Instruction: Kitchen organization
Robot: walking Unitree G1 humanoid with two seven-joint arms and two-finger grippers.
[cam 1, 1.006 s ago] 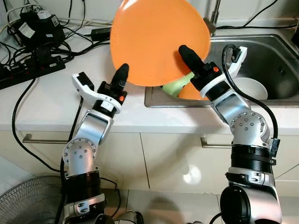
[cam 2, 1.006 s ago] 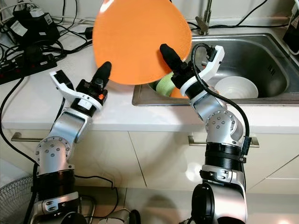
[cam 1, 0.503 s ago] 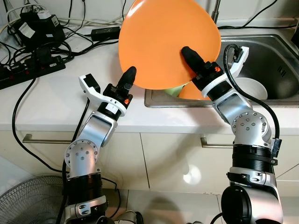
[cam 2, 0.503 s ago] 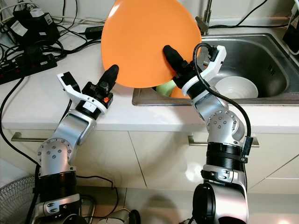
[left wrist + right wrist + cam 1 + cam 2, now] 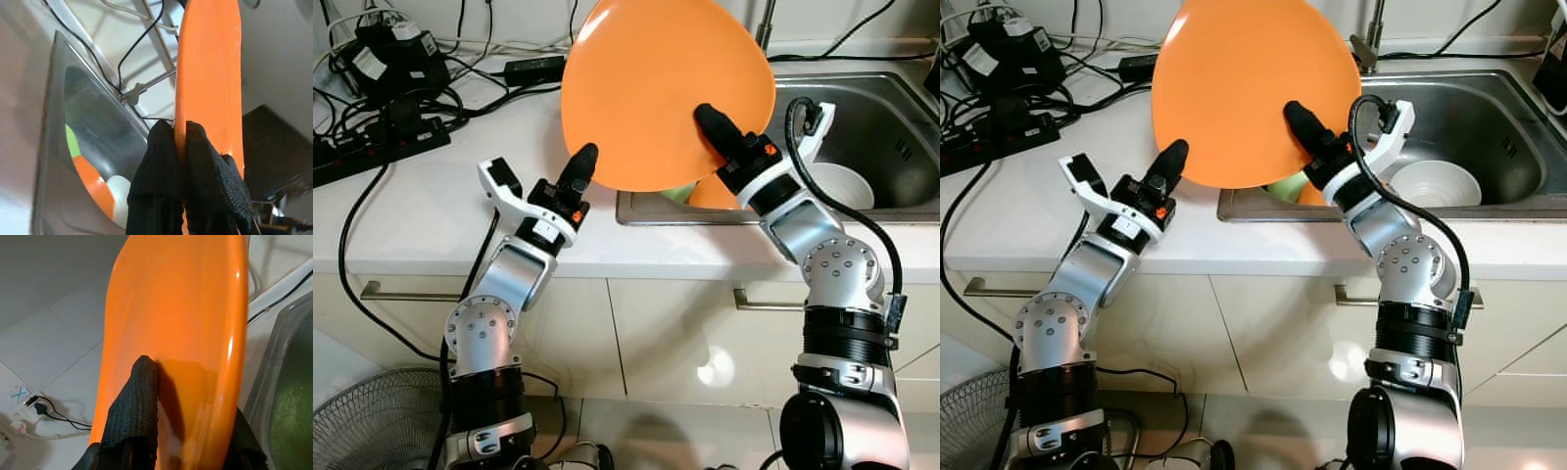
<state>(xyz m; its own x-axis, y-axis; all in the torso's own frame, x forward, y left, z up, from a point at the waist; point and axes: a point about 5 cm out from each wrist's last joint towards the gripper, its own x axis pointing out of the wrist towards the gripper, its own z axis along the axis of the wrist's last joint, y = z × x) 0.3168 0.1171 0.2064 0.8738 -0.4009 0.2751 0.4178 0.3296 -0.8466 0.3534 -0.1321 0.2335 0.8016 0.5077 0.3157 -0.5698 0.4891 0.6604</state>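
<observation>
Held up over the white tabletop (image 5: 431, 211) at the left edge of the steel sink (image 5: 901, 108): a large orange plate (image 5: 661, 88), tilted nearly upright, its front toward the head camera. Pinched on both sides. Left pincer (image 5: 579, 166) clamped on the plate's lower left rim, one black finger on each face, as seen edge-on from the left wrist with fingers (image 5: 161, 166) pressed against the orange plate (image 5: 210, 88). Right pincer (image 5: 713, 122) clamped on the lower right part of the plate, one finger lying across the front face; from the right wrist, that finger (image 5: 139, 406) flat on the orange surface (image 5: 181, 308), the other behind the rim. Both pincers therefore closed on the plate, both silver arms raised from below the tabletop edge.

Inside the sink, below the plate: a white bowl (image 5: 842, 186), part of a second orange dish (image 5: 710, 196) and a sliver of something green (image 5: 1283, 188) just beside it. Behind the basin, a faucet (image 5: 1371, 39). On the far left of the tabletop, a tangle of black cables, a power strip (image 5: 372, 147) and a black adapter box (image 5: 396, 54). Under the tabletop, pale cabinet fronts with bar handles (image 5: 401, 292); on the floor at lower left, part of a fan grille (image 5: 372, 421)
</observation>
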